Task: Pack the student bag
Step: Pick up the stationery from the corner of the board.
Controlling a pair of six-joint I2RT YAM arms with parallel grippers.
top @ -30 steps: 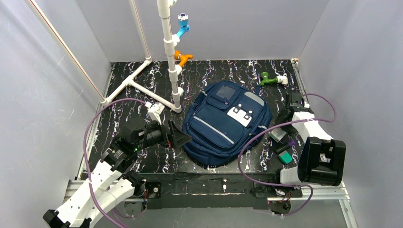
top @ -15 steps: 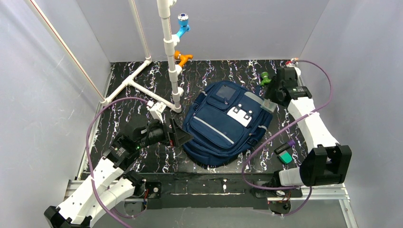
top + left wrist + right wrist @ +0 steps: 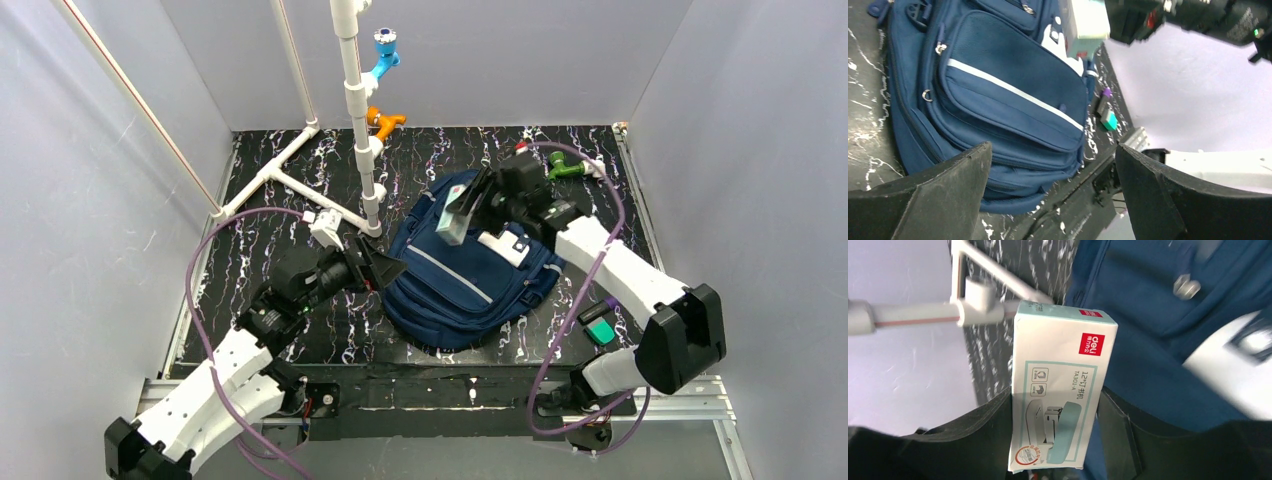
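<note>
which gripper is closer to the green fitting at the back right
Right. The right gripper holds a box over the student bag's far end, near the green fitting; the left gripper is at the bag's near-left side.

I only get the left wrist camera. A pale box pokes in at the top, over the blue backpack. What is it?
Observer: A boxed stapler; the right wrist view shows a stapler pictured on it.
Visitor: Is it floating?
Observer: No, the right gripper clamps it, over the backpack's far end.
Visitor: Anything behind the bag?
Observer: A white pipe stand, with a blue fitting and an orange fitting on it.
</note>
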